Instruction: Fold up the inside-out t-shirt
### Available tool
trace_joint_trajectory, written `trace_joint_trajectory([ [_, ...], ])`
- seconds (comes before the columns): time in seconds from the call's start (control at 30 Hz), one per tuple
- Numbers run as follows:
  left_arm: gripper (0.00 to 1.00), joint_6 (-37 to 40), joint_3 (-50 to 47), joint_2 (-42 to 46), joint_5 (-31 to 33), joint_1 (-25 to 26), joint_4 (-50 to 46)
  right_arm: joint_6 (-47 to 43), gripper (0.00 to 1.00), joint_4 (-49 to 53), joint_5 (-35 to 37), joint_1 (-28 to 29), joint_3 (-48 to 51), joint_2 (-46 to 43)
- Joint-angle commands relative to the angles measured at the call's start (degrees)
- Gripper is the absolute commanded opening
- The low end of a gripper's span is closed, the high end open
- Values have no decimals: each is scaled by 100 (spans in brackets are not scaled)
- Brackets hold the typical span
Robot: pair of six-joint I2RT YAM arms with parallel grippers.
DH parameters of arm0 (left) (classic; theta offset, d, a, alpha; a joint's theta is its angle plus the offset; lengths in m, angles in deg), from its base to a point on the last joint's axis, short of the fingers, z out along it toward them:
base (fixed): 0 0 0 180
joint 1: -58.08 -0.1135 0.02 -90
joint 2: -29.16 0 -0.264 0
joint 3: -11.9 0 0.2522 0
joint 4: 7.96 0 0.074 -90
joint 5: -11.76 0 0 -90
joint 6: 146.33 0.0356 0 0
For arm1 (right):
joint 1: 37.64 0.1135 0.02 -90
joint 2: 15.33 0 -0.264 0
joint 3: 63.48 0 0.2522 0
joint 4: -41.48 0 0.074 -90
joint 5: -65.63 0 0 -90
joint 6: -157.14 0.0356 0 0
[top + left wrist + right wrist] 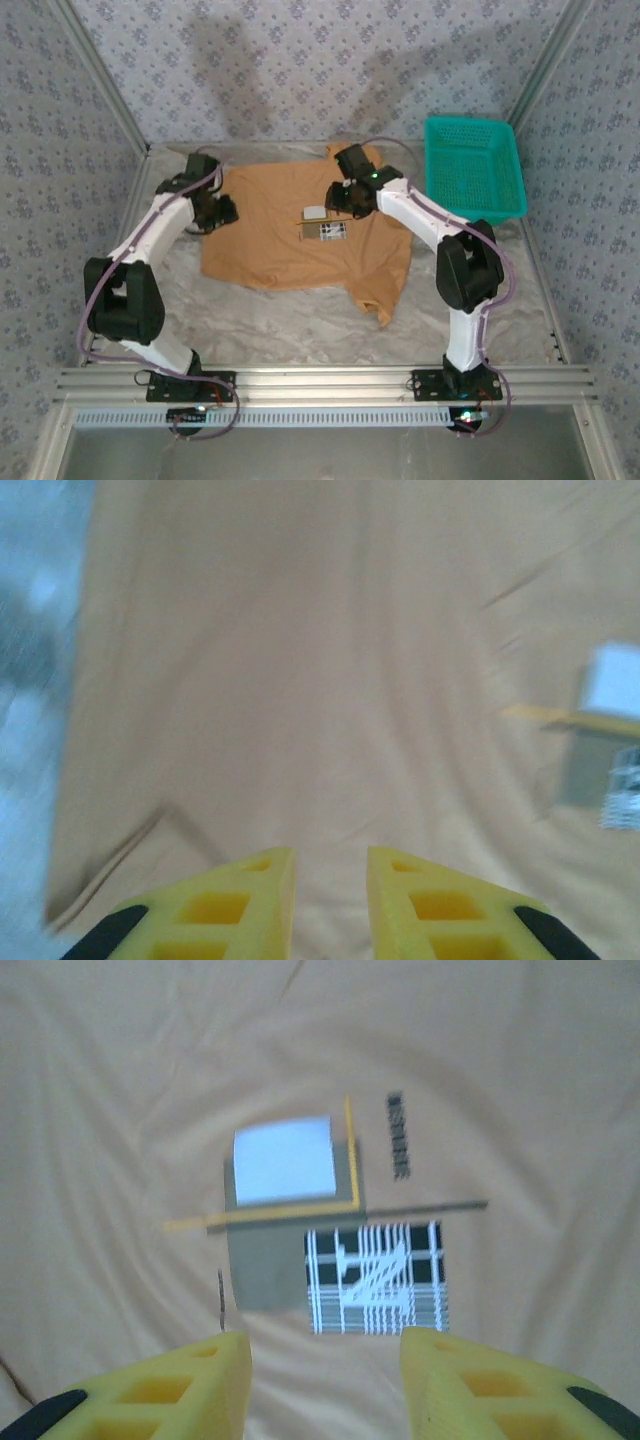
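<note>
The right claw point(325, 1355), at the bottom of its frame, has its jaws apart and empty above the white label point(283, 1160). The left claw point(330, 870) is parted narrowly and holds nothing. The t-shirt point(290, 235) lies spread at the middle of the tabletop point(300, 325). A shallow pinch could catch only the top layer, dragging wrinkles and skewing the fold.

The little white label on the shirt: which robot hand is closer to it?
Right. The right gripper is just beside the white label. The left gripper is over by the left edge of the shirt, farther away.
</note>
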Motion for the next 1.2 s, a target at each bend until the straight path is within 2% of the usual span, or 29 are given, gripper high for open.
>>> trace_joint_trajectory([
  [0.0, 24, -51, -795, -37, 479, -62, 22, -257, 45, 266, 281, 197, 220, 35],
  [0.2, 25, -9, -1031, -272, 798, -51, 104, -324, 45, 351, 274, 401, 157, 327],
  [0.3, 29, 27, -901, -436, 947, -48, 115, -330, 45, 341, 258, 409, 167, 350],
  [0.67, 29, 54, -541, -1188, 957, 13, 250, -405, 45, 490, 105, 378, 4, 455],
  [0.77, 20, 46, -510, -1265, 996, 26, 205, -422, 45, 491, 104, 371, -16, 480],
  [0.83, 10, 37, -510, -1190, 1043, 26, 195, -441, 45, 533, 115, 335, -48, 567],
  [0.93, 0, 28, -483, -1001, 1145, 29, 114, -380, 45, 507, 193, 244, -62, 792],
  [1.17, 0, -19, -595, -243, 1423, 145, -310, -193, 42, 442, 87, -52, -79, 1349],
])
